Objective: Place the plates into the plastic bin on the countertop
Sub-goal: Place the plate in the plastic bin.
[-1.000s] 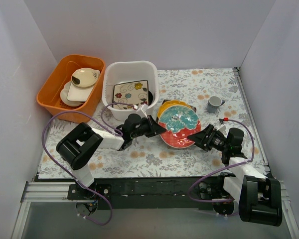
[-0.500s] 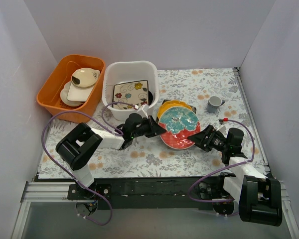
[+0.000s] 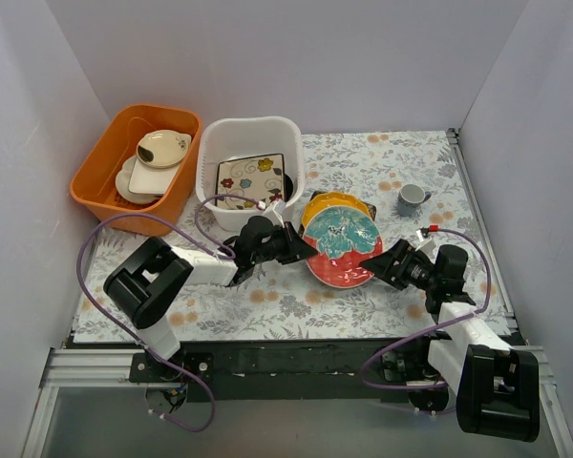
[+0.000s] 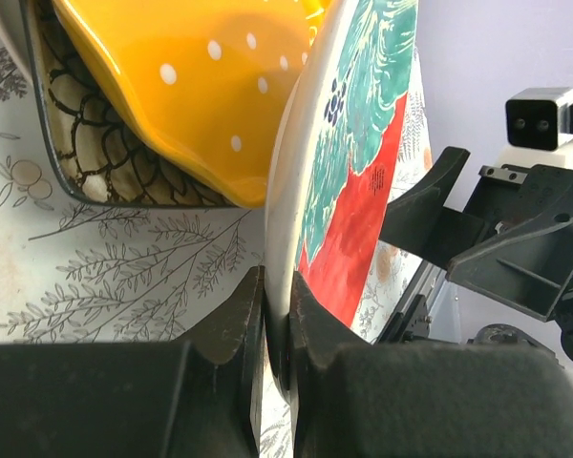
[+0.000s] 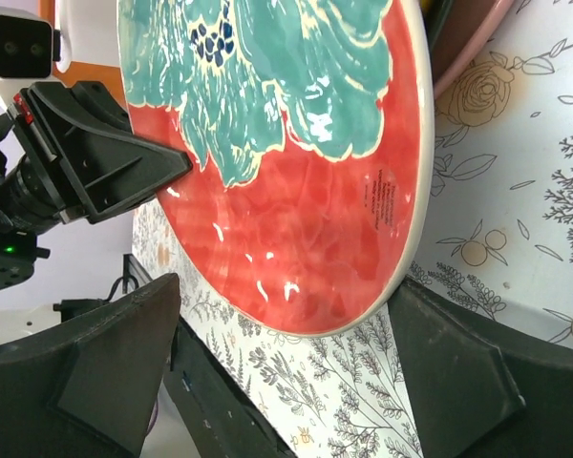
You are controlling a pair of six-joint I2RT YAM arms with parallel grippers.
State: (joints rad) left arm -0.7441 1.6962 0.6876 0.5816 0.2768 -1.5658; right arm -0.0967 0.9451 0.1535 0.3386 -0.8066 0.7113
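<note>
The red-and-teal round plate (image 3: 342, 246) is tilted up off the countertop (image 3: 382, 167), leaning over a yellow dotted plate (image 3: 330, 201). My left gripper (image 3: 302, 250) is shut on its left rim; the left wrist view shows both fingers (image 4: 231, 329) pinching the white rim of that plate (image 4: 355, 181). My right gripper (image 3: 390, 266) stands open at the plate's right edge. In the right wrist view its fingers (image 5: 119, 358) flank the plate (image 5: 286, 153) without touching it. The white plastic bin (image 3: 217, 143) holds a cream square floral plate (image 3: 251, 178).
An orange tub (image 3: 100, 162) with cream dishes stands left of the bin. A small grey cup (image 3: 412, 197) sits at the back right. A dark-rimmed patterned dish (image 4: 81, 176) lies under the yellow plate (image 4: 191, 86). A pink-brown plate edge (image 5: 470, 38) shows behind the held plate.
The right gripper has opened wider and drawn slightly away from the plate's right edge. The left gripper keeps its grip, and the plate has stayed nearly in place.
</note>
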